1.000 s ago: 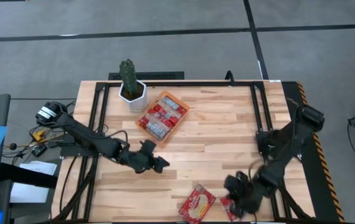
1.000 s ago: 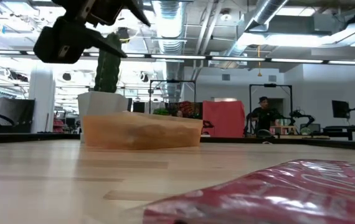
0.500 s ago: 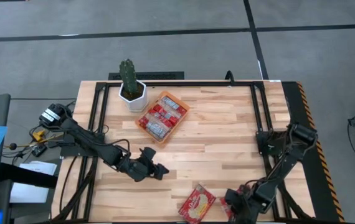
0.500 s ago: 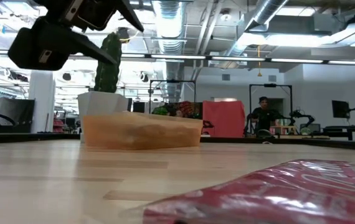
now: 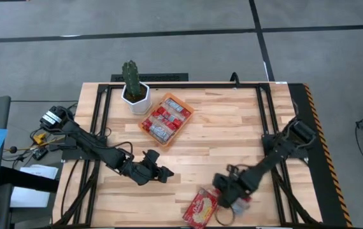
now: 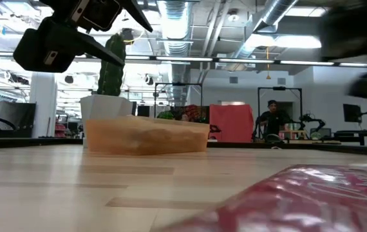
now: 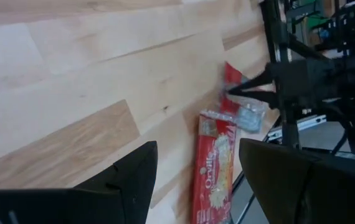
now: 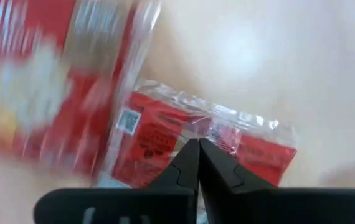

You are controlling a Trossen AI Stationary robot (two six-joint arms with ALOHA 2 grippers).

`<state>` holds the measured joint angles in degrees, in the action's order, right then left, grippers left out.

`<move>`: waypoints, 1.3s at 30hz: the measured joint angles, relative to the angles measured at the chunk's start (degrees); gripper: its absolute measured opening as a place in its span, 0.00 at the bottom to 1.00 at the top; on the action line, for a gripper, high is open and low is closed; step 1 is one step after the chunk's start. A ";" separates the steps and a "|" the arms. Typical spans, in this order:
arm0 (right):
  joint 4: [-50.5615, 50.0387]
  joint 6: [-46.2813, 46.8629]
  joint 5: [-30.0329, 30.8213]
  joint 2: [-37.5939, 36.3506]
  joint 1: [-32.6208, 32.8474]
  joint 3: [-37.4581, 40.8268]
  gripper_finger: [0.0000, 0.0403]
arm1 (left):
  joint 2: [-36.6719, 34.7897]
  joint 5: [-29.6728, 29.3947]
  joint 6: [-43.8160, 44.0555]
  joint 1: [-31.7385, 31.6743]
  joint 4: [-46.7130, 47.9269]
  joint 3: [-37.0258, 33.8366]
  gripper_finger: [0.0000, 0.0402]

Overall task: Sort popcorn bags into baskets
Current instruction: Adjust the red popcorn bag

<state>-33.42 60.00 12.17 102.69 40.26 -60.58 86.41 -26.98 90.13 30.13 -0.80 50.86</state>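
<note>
The orange tray (image 5: 183,122) at the far middle of the table holds several red and silvery popcorn packets (image 5: 166,119). A larger red popcorn bag (image 5: 200,208) lies flat at the near edge and also shows in the low view (image 6: 312,193). My right gripper (image 5: 227,197) is beside that bag, shut on a small red and silvery packet (image 5: 241,203). My left gripper (image 5: 160,173) hovers open and empty over bare wood left of the middle. My right gripper pinches the small packet's middle between its two shut fingertips (image 8: 187,163). In the left wrist view the packet (image 7: 247,114) hangs slack from the fingertips (image 7: 243,88). Whether it is clear of the table, I cannot tell.
A white hexagonal pot with a green cactus (image 5: 134,86) stands at the far left, next to the tray. A black frame rail (image 5: 267,114) runs along the table's right side. A person (image 6: 270,119) stands far back in the room.
My right gripper has come down and a little toward the table's left, onto the small packet beside the larger bag. My left gripper has gone a little toward the near edge and then kept still.
</note>
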 joint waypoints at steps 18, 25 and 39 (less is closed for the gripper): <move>-5.14 9.73 -0.64 -2.05 7.95 -4.15 0.06 | -0.04 -0.39 -4.09 0.20 0.41 -0.01 0.54; -9.31 17.66 -0.18 -0.96 11.10 -1.48 0.06 | -0.07 -0.41 -5.01 0.17 1.31 0.01 0.54; 1.68 -4.83 5.17 -0.11 -6.57 0.00 0.08 | -0.09 -1.02 -5.23 0.02 2.87 -0.01 0.53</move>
<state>-31.74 55.17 17.34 102.59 33.69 -60.58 86.32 -28.01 84.91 30.15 2.07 50.85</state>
